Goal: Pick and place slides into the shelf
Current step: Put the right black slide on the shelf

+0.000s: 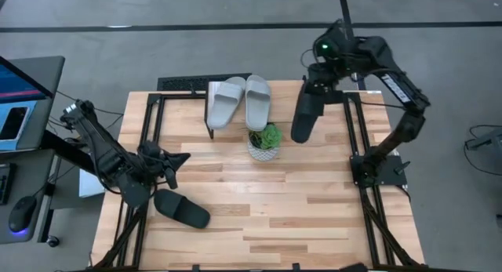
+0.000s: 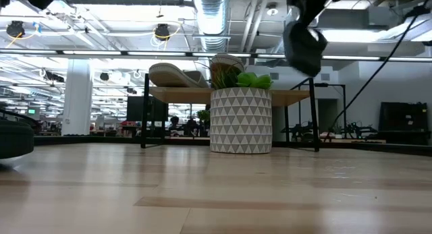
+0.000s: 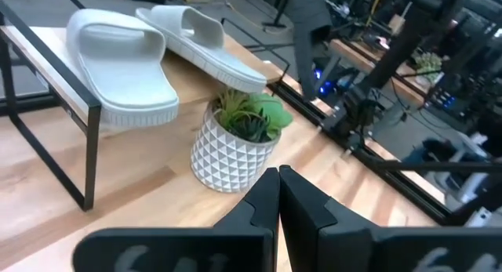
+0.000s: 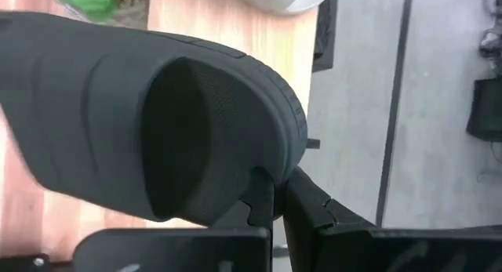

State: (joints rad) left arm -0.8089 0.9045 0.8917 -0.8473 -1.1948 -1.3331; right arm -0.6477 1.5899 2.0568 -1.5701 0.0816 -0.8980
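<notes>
High view: right tool (image 1: pixel 319 85) clamped on a black slide (image 1: pixel 306 115), held off the surface, long axis running front-to-back, hanging over the right end of the shelf (image 1: pixel 210 107). Shelf's two grey slides (image 1: pixel 239 101) lie to its left, plant pot (image 1: pixel 265 143) between-ish, so next move prob. goes leftward. Left tool (image 1: pixel 174 164) fingers together, empty, near 2nd black slide (image 1: pixel 182 208) on surface; left arm nearer that one.
</notes>
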